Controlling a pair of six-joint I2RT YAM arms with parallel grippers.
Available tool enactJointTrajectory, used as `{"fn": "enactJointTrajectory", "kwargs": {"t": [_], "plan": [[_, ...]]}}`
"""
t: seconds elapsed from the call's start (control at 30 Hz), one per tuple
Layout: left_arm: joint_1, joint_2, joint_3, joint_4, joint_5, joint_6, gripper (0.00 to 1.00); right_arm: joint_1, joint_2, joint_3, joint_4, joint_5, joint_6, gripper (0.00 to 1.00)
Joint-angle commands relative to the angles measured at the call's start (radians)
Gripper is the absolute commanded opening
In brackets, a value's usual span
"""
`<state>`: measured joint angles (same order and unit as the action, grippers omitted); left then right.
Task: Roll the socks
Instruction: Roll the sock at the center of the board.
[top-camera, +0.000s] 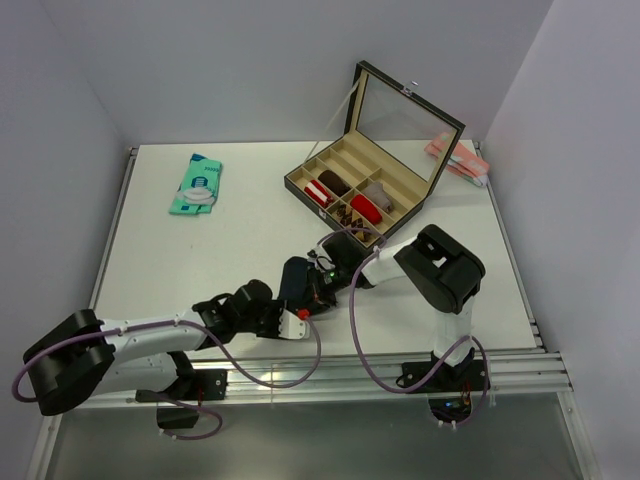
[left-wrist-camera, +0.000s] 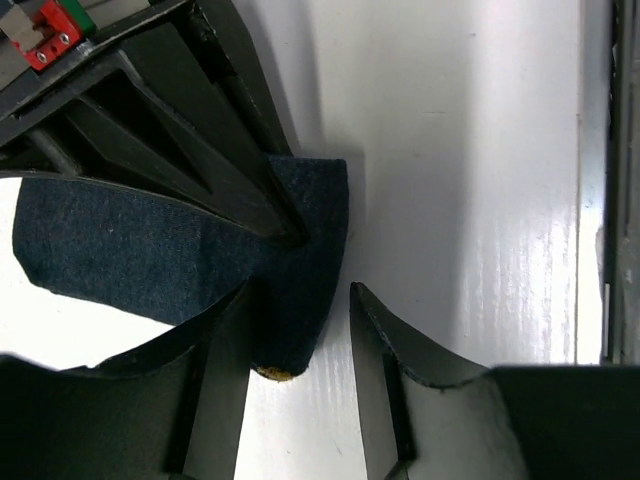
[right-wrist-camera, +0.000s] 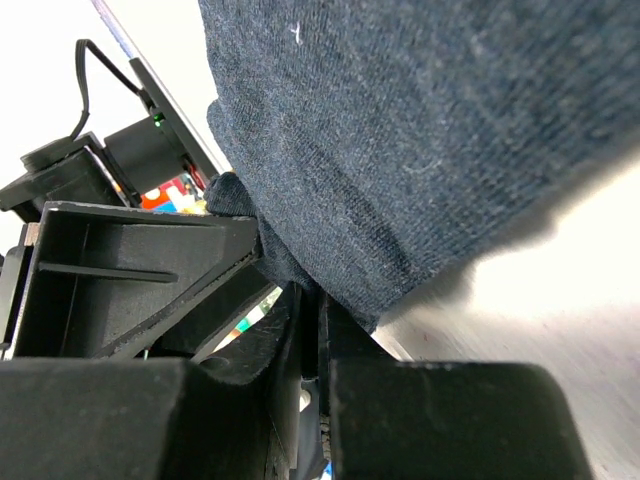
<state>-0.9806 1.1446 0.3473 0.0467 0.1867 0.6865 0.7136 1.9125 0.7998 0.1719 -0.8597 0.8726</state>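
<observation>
A navy sock (top-camera: 296, 276) lies between the two arms near the table's front middle. My right gripper (right-wrist-camera: 315, 300) is shut on its edge, and the fabric (right-wrist-camera: 420, 130) hangs across the top of that view. In the left wrist view the sock (left-wrist-camera: 150, 250) stretches left to right, with its end dropping between my left gripper (left-wrist-camera: 300, 300) fingers. That end rests against the left finger, and bare table shows between it and the right finger (left-wrist-camera: 385, 345), so the jaws stand apart. The right gripper's black fingers (left-wrist-camera: 200, 170) pinch the sock from above.
An open compartment box (top-camera: 300, 183) with a raised lid stands behind, holding red rolls (top-camera: 364, 208) and a dark brown roll (top-camera: 337, 186). A teal packet (top-camera: 197, 183) lies at the back left. Pink items (top-camera: 455, 158) lie at the back right.
</observation>
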Motion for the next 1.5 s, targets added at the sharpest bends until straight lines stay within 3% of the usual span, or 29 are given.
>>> {"fn": "enactJointTrajectory", "kwargs": {"t": [0.0,0.2,0.3,0.43,0.57,0.63,0.77,1.1,1.23,1.37,1.47], "plan": [[0.006,0.026,0.018,0.059,-0.009,-0.025,0.46,-0.016,0.030,-0.007,-0.118,0.103,-0.032,0.00],[0.037,0.067,-0.002,0.097,-0.026,-0.019,0.41,-0.016,0.023,0.002,-0.146,0.119,-0.066,0.00],[0.060,0.087,0.019,0.065,0.000,-0.013,0.31,-0.014,0.000,0.001,-0.143,0.119,-0.076,0.04],[0.086,0.130,0.093,-0.034,0.059,-0.021,0.01,-0.016,-0.039,0.010,-0.147,0.132,-0.093,0.20],[0.105,0.155,0.127,-0.142,0.111,-0.018,0.00,-0.016,-0.115,0.030,-0.228,0.232,-0.122,0.31],[0.106,0.155,0.145,-0.171,0.128,-0.025,0.00,-0.016,-0.196,0.012,-0.226,0.308,-0.118,0.42],[0.150,0.184,0.212,-0.316,0.213,-0.013,0.00,-0.026,-0.355,-0.039,-0.221,0.448,-0.095,0.53],[0.335,0.411,0.438,-0.729,0.434,0.110,0.00,-0.045,-0.881,-0.265,-0.220,0.793,-0.030,0.54],[0.355,0.567,0.544,-0.873,0.502,0.165,0.00,-0.013,-1.070,-0.378,-0.129,0.818,-0.092,0.53],[0.381,0.697,0.636,-0.999,0.549,0.218,0.02,0.144,-1.170,-0.384,-0.163,0.987,-0.168,0.53],[0.399,0.817,0.719,-1.131,0.586,0.275,0.04,0.300,-1.124,-0.344,-0.164,1.091,-0.237,0.53]]}}
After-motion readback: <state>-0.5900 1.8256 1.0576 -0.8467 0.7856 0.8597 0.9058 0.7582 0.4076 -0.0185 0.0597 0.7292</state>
